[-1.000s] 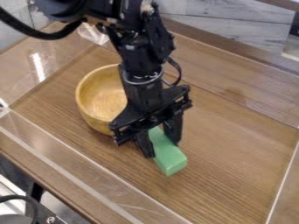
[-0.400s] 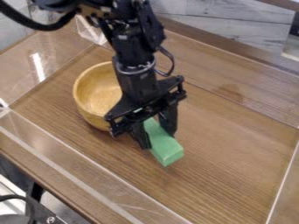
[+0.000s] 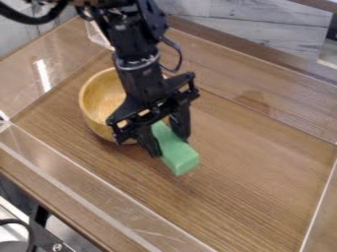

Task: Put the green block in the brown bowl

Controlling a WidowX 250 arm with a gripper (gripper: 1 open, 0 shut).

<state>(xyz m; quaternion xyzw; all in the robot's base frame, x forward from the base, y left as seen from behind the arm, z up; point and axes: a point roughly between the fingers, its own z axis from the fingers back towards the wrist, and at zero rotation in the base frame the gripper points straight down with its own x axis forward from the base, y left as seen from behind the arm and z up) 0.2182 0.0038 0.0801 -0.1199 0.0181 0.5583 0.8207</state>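
Shifted leftward since the earlier frame: claw (image 3: 160, 131) clamped on the green block (image 3: 174, 151), carried tilted above the tabletop (image 3: 263, 148), beside the brown bowl (image 3: 99, 98) (not yet over it). Risk: low block catching the rim, twisting loose.

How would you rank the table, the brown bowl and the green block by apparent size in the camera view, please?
1. Table, largest by far.
2. Brown bowl, partly hidden by the arm.
3. Green block, smallest, partly hidden by the hand.
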